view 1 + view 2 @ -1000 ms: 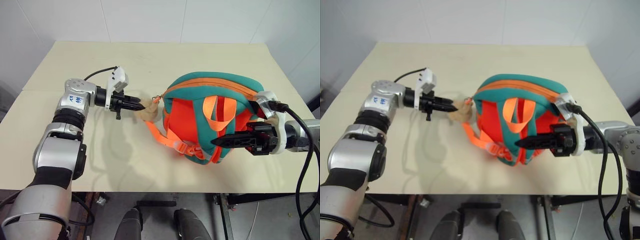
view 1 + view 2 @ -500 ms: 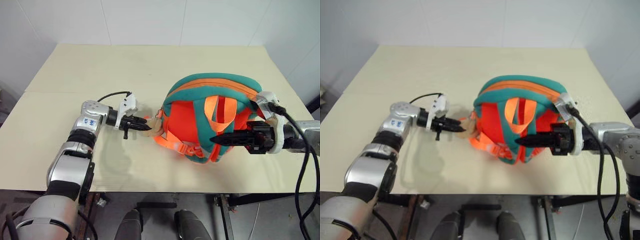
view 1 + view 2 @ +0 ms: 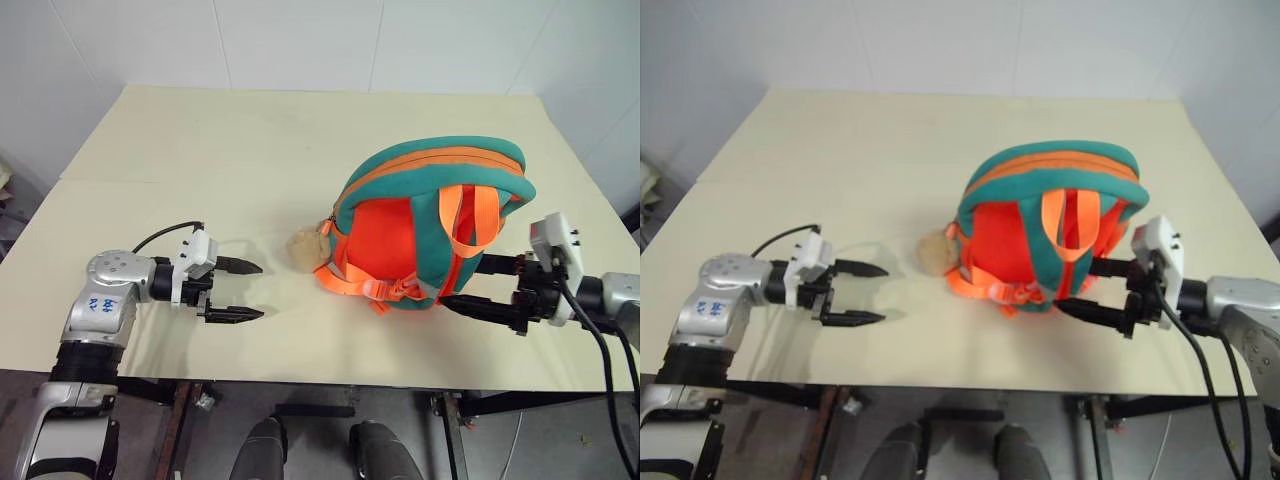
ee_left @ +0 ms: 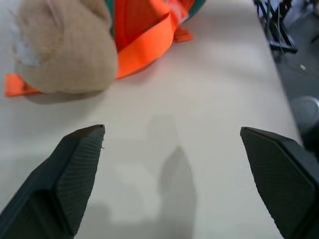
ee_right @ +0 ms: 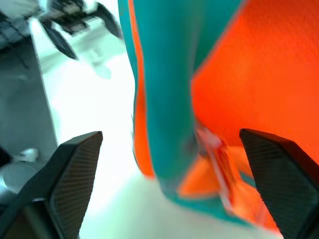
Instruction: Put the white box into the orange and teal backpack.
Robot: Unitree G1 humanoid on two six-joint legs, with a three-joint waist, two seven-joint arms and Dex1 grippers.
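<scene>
Head views: orange and teal backpack [image 3: 430,225] upright on table [image 3: 200,140], right of centre, straps facing cam, zip across top looks shut. Tan plush toy [image 3: 306,247] lying on tabletop just beside pack's left lower edge, tethered to it. Left gripper [image 3: 240,290] near table's front-left, jaws wide apart, empty, short gap from plush. Right gripper [image 3: 478,288] at pack's right lower flank, jaws spread, upper finger close against fabric, lower one near base; contact unclear, nothing clamped. White box not spotted on tabletop; bulged, rounded pack suggests prob. already inside, can't confirm.

Left wrist view: black fingers [image 4: 75,174] far apart, bare table between, plush ahead w/ orange strap [image 4: 144,50] behind it.

Right wrist view: fingers [image 5: 70,169] apart, teal trim and orange panel right in front, blurred.

Handling, as judgement: pack soft, light, floppy; sags and slides if pushed low. Best holds: top handle loop or teal rim by zip; straps stretch, plush tether weak. Box, if handled: stiff, smooth, likely slippery plastic; take across short edges, both grippers.
</scene>
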